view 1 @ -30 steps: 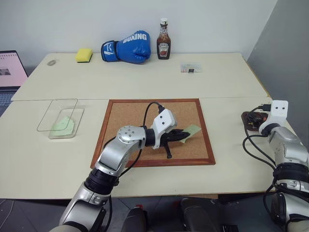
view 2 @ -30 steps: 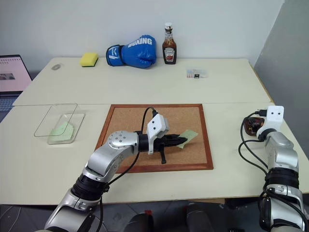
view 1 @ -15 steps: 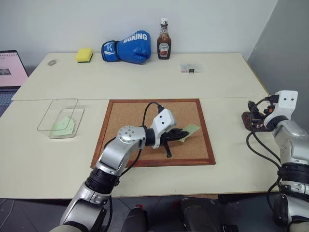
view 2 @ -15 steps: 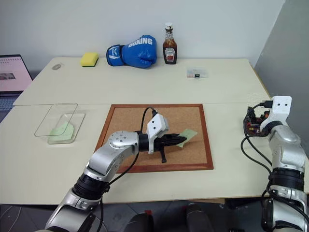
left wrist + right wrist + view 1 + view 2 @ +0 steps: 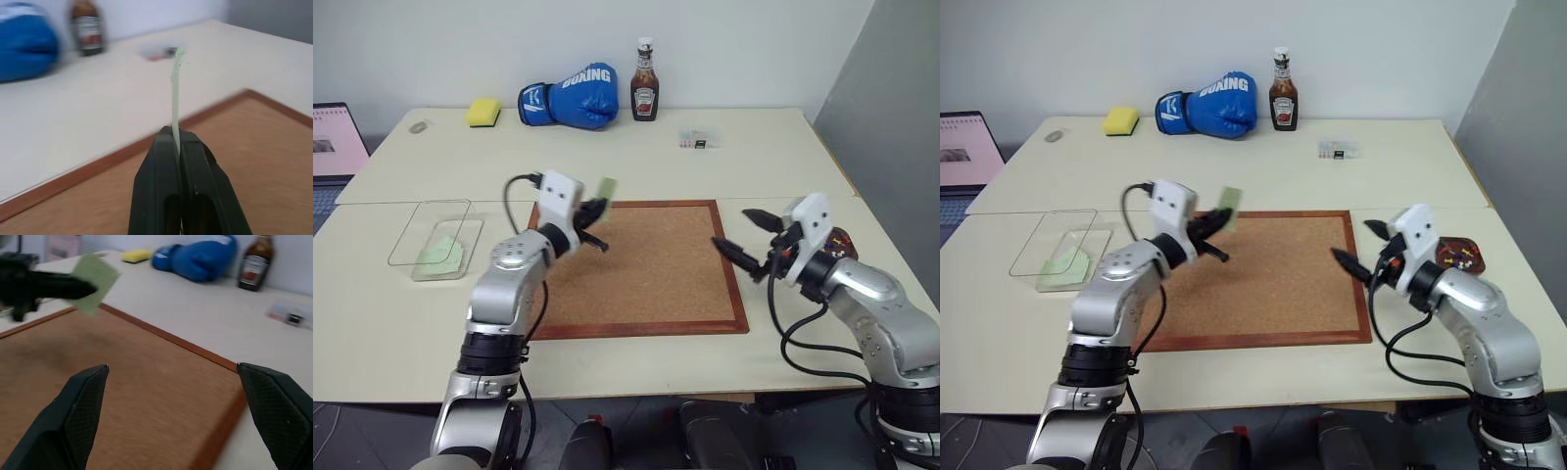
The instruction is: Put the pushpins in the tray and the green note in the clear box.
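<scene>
- Since a second ago your left gripper [image 5: 597, 211] has lifted the green note [image 5: 606, 188] off the corkboard [image 5: 646, 264] and swung toward the left of the frame; your right gripper [image 5: 744, 235] has left the tray [image 5: 1459, 257] and come in over the corkboard's right edge.
- Your left fingers are clenched on the note's lower edge; the left wrist view shows it pinched between the closed black tips.
- Your right fingers are spread wide and hold nothing.
- Pushpins: the tray at the right of the frame holds small coloured specks that I take for the pushpins [image 5: 1466, 257], and the corkboard looks bare, so you can likely count that half as done.
- Note: it sits above centre-left of the frame, in the air over the board's upper left corner, not yet in the clear box [image 5: 438, 251] at the left, which already holds a pale green sheet.
- The note stands on edge, its long axis roughly upright, the free end pointing up and away from your fingers.
- What is left for you: carry it across to the box and let go.
</scene>
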Robot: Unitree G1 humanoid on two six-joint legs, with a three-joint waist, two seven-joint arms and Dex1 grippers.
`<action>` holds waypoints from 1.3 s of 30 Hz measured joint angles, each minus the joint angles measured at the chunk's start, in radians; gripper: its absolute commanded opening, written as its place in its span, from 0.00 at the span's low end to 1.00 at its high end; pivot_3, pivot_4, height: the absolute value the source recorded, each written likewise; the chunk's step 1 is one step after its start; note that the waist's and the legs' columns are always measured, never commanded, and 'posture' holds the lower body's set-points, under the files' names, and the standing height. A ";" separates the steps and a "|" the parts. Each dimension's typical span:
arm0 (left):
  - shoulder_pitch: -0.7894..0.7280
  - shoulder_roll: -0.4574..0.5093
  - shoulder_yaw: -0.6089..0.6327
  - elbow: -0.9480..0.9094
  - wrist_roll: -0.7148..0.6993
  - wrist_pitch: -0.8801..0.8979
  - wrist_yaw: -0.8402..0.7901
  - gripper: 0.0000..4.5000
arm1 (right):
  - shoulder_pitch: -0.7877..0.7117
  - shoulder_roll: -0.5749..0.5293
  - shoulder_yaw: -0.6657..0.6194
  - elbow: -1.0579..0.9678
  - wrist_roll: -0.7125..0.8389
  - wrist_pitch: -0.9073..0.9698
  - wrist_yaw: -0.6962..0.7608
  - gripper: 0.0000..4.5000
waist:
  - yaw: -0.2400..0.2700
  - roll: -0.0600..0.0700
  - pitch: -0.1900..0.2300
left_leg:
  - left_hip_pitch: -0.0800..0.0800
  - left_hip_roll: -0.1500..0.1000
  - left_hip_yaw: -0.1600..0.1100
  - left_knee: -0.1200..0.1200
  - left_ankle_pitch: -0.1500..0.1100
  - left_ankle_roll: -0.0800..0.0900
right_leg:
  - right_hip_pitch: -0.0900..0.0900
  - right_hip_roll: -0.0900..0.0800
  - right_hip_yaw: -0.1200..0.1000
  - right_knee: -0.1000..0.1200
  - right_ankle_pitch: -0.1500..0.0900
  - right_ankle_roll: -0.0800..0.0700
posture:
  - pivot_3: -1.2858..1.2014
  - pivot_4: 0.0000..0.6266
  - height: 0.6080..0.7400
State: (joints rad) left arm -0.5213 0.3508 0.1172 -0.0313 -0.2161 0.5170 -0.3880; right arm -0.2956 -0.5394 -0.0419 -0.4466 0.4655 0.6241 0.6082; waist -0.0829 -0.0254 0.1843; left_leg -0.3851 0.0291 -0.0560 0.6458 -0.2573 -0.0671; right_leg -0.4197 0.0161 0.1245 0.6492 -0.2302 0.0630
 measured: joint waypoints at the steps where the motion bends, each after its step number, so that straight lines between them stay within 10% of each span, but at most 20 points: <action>1: 0.012 -0.002 0.037 -0.002 0.006 0.003 0.054 0.00 | -0.002 0.000 0.025 -0.006 0.005 0.001 0.015 0.99 | 0.001 0.000 0.000 | -0.001 0.000 0.000 0.000 0.000 0.000 | 0.000 0.000 0.000 -0.001 0.000 0.000 | 0.52 0.24 1.00; 18: -0.093 0.103 0.432 0.306 -0.027 -0.003 0.405 0.00 | -0.169 0.156 0.146 -0.048 0.135 0.063 0.029 0.99 | 0.014 -0.003 0.000 | -0.004 0.000 -0.005 0.000 0.000 0.000 | -0.001 -0.001 -0.005 -0.001 0.000 0.000 | 0.52 0.24 1.00; 39: -0.054 0.098 0.365 0.242 -0.072 0.004 0.399 0.87 | -0.103 0.193 0.154 -0.039 0.064 0.037 -0.082 1.00 | 0.024 -0.003 0.000 | -0.007 0.000 -0.007 0.000 0.000 -0.001 | -0.002 -0.001 -0.008 -0.001 0.000 -0.001 | 0.52 0.24 1.00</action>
State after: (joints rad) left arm -0.5757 0.4483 0.4823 0.2112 -0.2883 0.5214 0.0108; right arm -0.3990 -0.3464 0.1123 -0.4860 0.5293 0.6609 0.5264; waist -0.0586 -0.0286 0.1842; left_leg -0.3916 0.0291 -0.0634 0.6458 -0.2571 -0.0678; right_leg -0.4216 0.0149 0.1168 0.6479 -0.2298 0.0623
